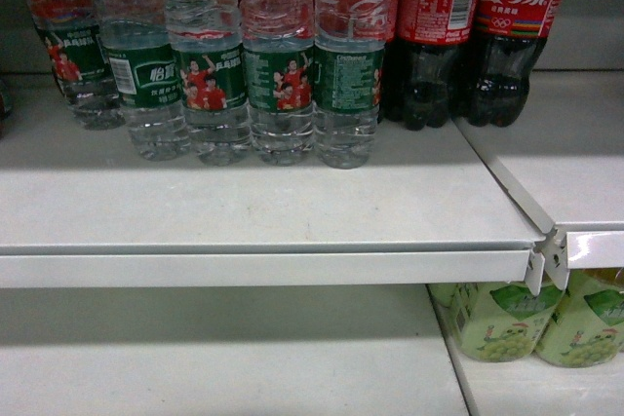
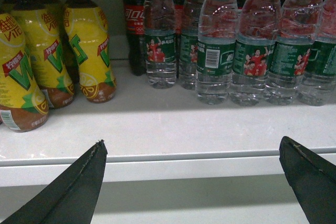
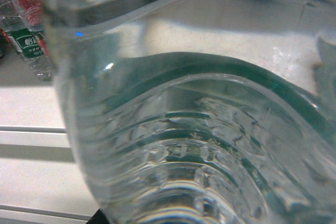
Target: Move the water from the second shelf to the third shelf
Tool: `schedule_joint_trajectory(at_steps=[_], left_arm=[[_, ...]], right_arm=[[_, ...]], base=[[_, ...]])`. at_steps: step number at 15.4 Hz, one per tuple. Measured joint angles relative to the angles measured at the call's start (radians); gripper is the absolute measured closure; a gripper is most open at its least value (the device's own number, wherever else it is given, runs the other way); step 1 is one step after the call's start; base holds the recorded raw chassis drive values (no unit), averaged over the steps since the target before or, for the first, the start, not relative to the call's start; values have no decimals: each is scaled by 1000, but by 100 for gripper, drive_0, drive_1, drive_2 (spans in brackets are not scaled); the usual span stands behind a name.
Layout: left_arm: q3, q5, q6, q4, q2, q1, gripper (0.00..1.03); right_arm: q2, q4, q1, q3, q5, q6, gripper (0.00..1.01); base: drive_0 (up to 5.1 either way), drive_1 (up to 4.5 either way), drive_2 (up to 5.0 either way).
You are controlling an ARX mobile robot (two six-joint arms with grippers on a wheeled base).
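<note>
A row of water bottles (image 1: pixel 280 75) stands upright near the back of the upper shelf (image 1: pixel 244 211) in the head view, all with green labels and red-shirted figures. Just beside them, toward the right end of this shelf, stand dark cola bottles (image 1: pixel 439 36) with red labels. The front part of the shelf is bare up to its front edge. Below it there is a lower shelf (image 1: pixel 214 358), and at the lower right corner of the view light green packages (image 1: pixel 502 323) with a grape picture stand on a neighbouring shelf.

In the left wrist view the left gripper (image 2: pixel 194 182) hangs in front of the shelf's front edge. Its two dark fingers (image 2: pixel 79 187) are spread wide and hold nothing. Behind them the water bottles stand at the right, one cola bottle behind them near the middle, and yellow lemon tea bottles (image 2: pixel 86 45) stand at the left end of the shelf.

The right wrist view is almost filled by one clear ribbed water bottle (image 3: pixel 199 145), very close to the camera, with a green band across it. The right gripper's own fingers do not show clearly, so I cannot tell if they pinch this bottle. More water bottles appear at the upper left corner of this view.
</note>
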Motion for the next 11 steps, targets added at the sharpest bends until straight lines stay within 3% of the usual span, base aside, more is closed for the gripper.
schedule_joint_trajectory(at_steps=[11], left_arm=[[0, -3, 0, 0, 0, 0, 5]], right_arm=[[0, 0, 0, -6, -1, 1, 61]], base=[[0, 0, 0]])
